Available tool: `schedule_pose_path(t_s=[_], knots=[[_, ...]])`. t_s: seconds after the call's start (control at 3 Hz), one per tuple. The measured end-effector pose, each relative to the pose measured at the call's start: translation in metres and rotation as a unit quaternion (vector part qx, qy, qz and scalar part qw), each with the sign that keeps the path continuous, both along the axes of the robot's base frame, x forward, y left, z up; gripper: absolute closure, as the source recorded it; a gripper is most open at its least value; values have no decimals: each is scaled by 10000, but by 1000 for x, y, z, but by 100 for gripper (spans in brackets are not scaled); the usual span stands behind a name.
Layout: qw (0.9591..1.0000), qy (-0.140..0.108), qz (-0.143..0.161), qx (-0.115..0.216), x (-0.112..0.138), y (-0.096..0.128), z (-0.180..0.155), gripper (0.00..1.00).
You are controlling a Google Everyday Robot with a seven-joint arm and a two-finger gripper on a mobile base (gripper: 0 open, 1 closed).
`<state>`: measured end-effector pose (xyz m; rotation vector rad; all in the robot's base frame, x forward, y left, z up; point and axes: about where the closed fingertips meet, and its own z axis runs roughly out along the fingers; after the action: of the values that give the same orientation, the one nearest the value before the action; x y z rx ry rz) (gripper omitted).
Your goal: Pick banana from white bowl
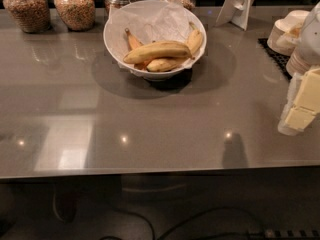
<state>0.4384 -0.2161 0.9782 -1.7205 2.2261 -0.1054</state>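
The white bowl (112, 46), lined with crumpled white paper, stands at the back centre of the grey table. The banana (159, 50), long, thick and yellow with dark tips, lies across the front of the pile in the bowl. A thin orange-brown banana (132, 40) lies behind it. Shorter pale bananas lie at the right (195, 40) and underneath (165, 64). My gripper (302, 106) hangs at the right edge of the view, over the table, far to the right of the bowl and nearer the front. It holds nothing that I can see.
Several glass jars of grain (75, 5) line the back left. A white stand (239, 6) is at the back right. Stacked small beige-white bowls (287, 29) sit on a black mat (272, 54). The table's front edge (150, 173) runs across below, with cables on the floor.
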Motion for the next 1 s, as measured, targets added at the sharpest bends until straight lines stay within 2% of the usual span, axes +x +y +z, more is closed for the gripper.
schedule_pose_path(t_s=[0.33,0.67,1.0], knots=[[10000,0,0,0,0,0,0,0],[9991,-130,109,378,10,12,0,0],[9928,-428,281,1079,36,36,5,0]])
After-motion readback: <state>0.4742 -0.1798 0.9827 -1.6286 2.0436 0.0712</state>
